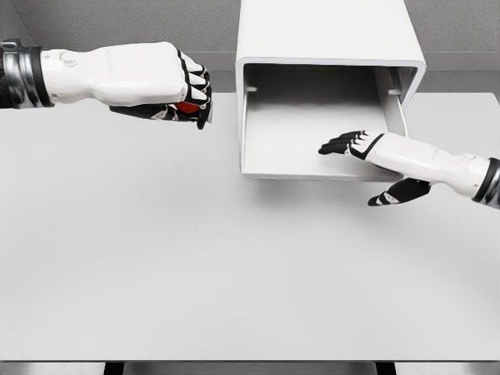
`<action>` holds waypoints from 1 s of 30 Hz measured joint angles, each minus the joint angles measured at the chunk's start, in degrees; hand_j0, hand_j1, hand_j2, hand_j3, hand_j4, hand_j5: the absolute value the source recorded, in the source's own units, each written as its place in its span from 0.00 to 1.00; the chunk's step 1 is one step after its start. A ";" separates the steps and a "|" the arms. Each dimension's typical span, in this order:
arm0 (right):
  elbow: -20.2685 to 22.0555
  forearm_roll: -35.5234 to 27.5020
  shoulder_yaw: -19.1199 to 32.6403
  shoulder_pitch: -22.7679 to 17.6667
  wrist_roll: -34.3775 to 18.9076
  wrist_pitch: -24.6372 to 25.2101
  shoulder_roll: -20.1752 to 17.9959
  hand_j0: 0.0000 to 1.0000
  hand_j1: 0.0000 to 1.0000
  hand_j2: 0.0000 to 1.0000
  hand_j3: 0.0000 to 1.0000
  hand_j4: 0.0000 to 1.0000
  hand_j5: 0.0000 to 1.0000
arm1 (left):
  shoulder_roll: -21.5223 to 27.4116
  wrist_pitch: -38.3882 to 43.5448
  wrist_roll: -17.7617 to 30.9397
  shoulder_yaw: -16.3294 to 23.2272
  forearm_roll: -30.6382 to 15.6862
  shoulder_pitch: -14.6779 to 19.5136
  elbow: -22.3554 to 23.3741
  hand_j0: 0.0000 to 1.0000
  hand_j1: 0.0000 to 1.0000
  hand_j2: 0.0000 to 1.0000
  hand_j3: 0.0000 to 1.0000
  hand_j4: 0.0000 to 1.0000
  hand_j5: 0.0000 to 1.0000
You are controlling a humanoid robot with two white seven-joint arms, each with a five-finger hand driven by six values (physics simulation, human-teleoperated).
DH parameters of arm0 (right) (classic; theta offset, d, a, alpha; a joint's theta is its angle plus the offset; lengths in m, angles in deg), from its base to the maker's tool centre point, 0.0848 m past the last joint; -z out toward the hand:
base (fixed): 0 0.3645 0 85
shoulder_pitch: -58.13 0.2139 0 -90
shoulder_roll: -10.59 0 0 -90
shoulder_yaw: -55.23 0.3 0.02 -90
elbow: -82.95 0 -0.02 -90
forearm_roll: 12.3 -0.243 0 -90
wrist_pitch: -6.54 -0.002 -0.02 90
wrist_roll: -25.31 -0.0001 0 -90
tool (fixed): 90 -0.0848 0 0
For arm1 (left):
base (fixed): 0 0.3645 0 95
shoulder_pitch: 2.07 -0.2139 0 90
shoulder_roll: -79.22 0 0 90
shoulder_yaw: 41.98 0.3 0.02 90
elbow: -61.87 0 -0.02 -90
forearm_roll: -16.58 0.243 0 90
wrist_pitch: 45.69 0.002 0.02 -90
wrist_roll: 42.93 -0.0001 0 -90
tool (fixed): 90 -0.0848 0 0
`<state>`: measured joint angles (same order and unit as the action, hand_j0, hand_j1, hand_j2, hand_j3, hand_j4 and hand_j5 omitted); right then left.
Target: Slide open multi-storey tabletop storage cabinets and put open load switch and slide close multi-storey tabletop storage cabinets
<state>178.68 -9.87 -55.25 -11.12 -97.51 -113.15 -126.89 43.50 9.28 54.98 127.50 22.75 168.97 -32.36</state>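
A white storage cabinet stands at the back of the table, its drawer pulled out toward me and empty inside. My left hand hovers left of the cabinet, fingers curled around a small red and black object, the load switch, mostly hidden by the fingers. My right hand reaches in from the right with fingers stretched flat over the drawer's right part, thumb hanging below the drawer's front edge. It holds nothing.
The white table spreads wide in front of the cabinet. Its front edge runs along the bottom of the view.
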 measured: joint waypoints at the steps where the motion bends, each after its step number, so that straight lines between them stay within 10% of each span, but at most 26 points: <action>1: 0.12 -0.93 0.09 -0.26 -0.02 0.29 -0.07 1.00 1.00 1.00 1.00 1.00 1.00 | -0.01 0.00 -0.01 0.00 0.00 0.00 0.00 0.39 0.39 0.39 0.39 0.39 0.39; 30: 0.80 2.38 3.07 -0.62 0.62 -5.48 -2.28 1.00 1.00 1.00 1.00 1.00 1.00 | -5.42 -0.02 -1.00 -0.35 -0.87 0.09 0.14 0.40 0.40 0.40 0.40 0.40 0.40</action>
<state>179.48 -7.49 -52.18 -11.74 -96.90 -118.62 -129.18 38.07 9.26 53.98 127.15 21.88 169.05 -32.22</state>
